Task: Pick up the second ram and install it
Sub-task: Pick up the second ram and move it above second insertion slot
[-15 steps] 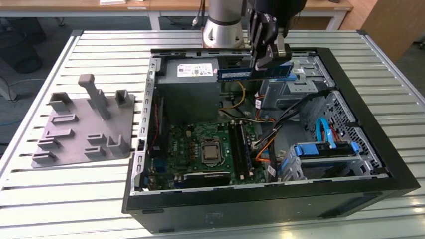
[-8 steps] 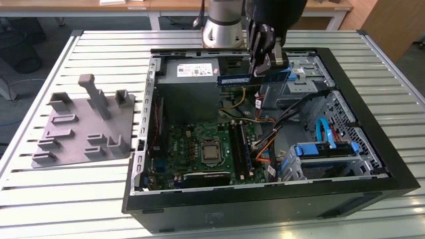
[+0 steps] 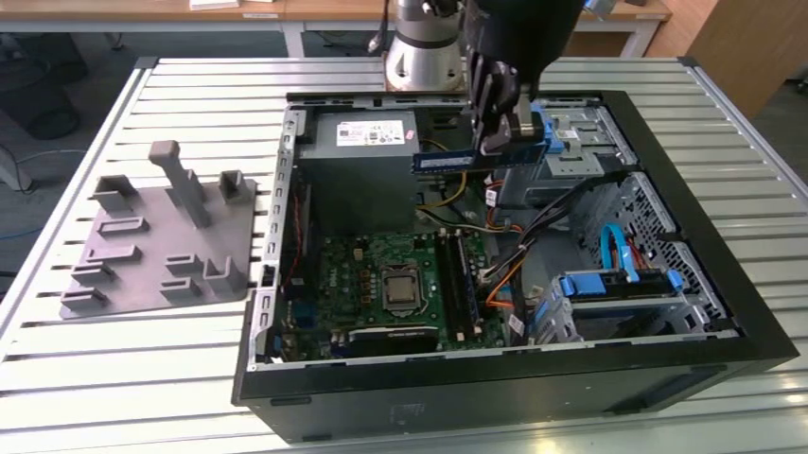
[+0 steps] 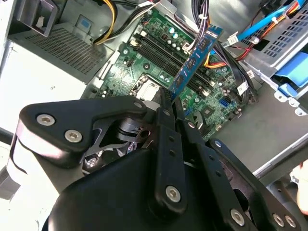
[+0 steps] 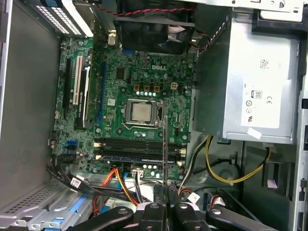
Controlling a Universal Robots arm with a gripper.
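Exterior view: my arm (image 3: 518, 28) reaches down over the open case (image 3: 707, 312), wrist close to vertical. The gripper (image 3: 500, 142) is pinched on the second ram (image 3: 448, 162), which hangs level in the air, well above the motherboard (image 3: 378, 284) and nearer its power supply (image 3: 360, 132) end. The stick is blue, long and thin. A grey tray (image 3: 158, 246) sits on the slatted table (image 3: 189, 104), well apart from the motherboard on the exterior view's left.

Second wrist view: the fingers (image 4: 163, 115) clamp the second ram (image 4: 195, 60) near its middle. Dark chips line its blue face. It points out over the motherboard (image 4: 144, 62), crossing above the black memory slots (image 4: 161, 50). A cable bundle (image 4: 202, 17) runs just beside its far tip.

First wrist view: the second ram (image 5: 166, 144) shows edge-on as a thin line between the closed fingers (image 5: 156, 211), crossing the memory slots (image 5: 134, 149) beside the processor socket (image 5: 139, 111). Orange and black cables (image 5: 118, 180) crowd the motherboard's (image 5: 125, 77) near edge.
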